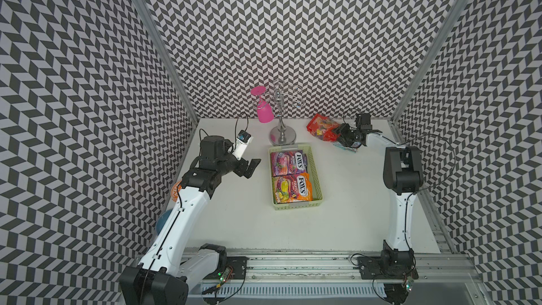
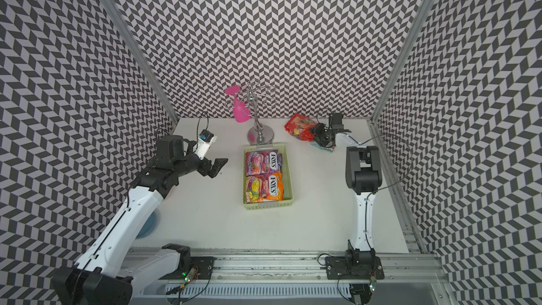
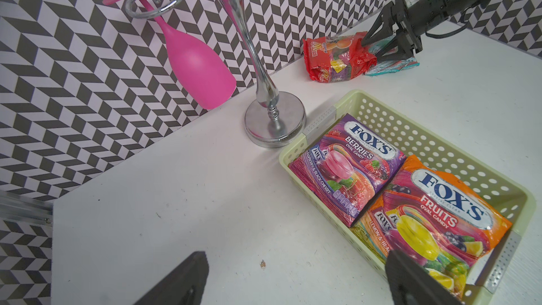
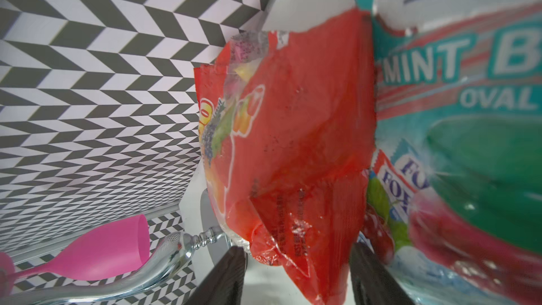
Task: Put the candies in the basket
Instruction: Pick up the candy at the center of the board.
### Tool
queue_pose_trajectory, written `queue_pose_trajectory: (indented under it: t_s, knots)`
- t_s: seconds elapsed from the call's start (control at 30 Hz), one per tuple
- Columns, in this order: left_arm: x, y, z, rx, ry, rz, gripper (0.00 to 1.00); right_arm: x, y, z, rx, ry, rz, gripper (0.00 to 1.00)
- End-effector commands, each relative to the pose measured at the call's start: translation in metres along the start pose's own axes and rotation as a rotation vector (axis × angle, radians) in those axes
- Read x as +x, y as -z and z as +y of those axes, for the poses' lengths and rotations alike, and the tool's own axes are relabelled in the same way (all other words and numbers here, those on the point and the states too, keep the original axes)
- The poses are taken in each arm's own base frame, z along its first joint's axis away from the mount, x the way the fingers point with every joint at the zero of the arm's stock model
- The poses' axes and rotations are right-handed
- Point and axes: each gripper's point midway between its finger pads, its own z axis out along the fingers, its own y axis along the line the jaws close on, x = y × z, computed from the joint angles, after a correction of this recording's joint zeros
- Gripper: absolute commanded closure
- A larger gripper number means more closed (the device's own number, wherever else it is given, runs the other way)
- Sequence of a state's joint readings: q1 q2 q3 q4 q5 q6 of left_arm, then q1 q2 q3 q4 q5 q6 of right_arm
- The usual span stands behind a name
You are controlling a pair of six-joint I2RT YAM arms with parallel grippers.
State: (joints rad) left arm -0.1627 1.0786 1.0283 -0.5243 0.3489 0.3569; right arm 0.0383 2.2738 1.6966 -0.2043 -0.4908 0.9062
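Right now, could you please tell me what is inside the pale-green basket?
In the basket, two FOX'S bags lie side by side on top: a purple berries bag and an orange fruits bag. Further bag edges seem to peek out beneath; how many lie underneath is covered.

The left fingers (image 3: pixel 181 283) gape wide, arm bent; the right fingers (image 4: pixel 225 280) stand parted, arm stretched forward.

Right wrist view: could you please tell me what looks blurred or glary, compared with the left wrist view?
Right wrist view: the teal mint bag is close and soft-edged, the red candy bag shows glints; left wrist view: the purple berries bag reads sharp.
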Motion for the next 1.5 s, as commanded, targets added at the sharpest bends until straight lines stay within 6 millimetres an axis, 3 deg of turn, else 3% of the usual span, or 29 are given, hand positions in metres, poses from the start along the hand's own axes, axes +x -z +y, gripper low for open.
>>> queue_pose_trajectory:
  t_s: [0.0,0.17,0.27,0.37,0.43,0.5,0.6,0.83,1.03,1.23,1.47]
  knots:
    - [-0.001,0.0,0.0,0.006,0.01,-0.01,0.01,0.005,-0.01,-0.009,-0.019,-0.03,0.009,0.33]
    - [0.003,-0.003,-0.001,0.016,0.012,-0.012,0.01,0.006,-0.018,-0.016,-0.028,-0.047,0.019,0.32]
    - [0.0,-0.001,0.0,0.007,0.012,-0.011,0.01,0.004,-0.023,-0.02,-0.036,-0.062,0.014,0.37]
    - [0.002,-0.002,0.0,0.008,0.01,-0.012,0.01,0.003,-0.022,-0.017,-0.062,-0.065,0.019,0.53]
    - [0.003,-0.002,0.001,0.005,0.012,-0.005,0.01,0.002,-0.016,-0.013,-0.075,-0.06,0.0,0.71]
    - [0.002,-0.001,0.001,0.003,0.008,-0.009,0.01,0.0,-0.01,-0.003,-0.102,-0.045,-0.009,0.86]
    - [0.004,-0.003,-0.001,0.014,0.007,-0.012,0.01,-0.001,0.005,0.021,-0.145,0.011,-0.019,0.99]
    - [-0.001,-0.004,-0.001,-0.014,-0.056,-0.014,0.01,-0.002,0.05,0.082,-0.293,0.046,-0.036,1.0]
    - [-0.029,0.0,-0.013,0.012,-0.216,-0.123,0.01,0.007,0.093,0.129,-0.412,0.05,-0.016,1.0]
    - [-0.065,0.008,-0.037,0.089,-0.349,-0.274,0.01,0.023,0.14,0.154,-0.493,0.044,-0.033,1.0]
    - [-0.092,-0.001,-0.064,0.181,-0.393,-0.363,0.01,0.052,0.193,0.176,-0.579,0.024,-0.039,1.0]
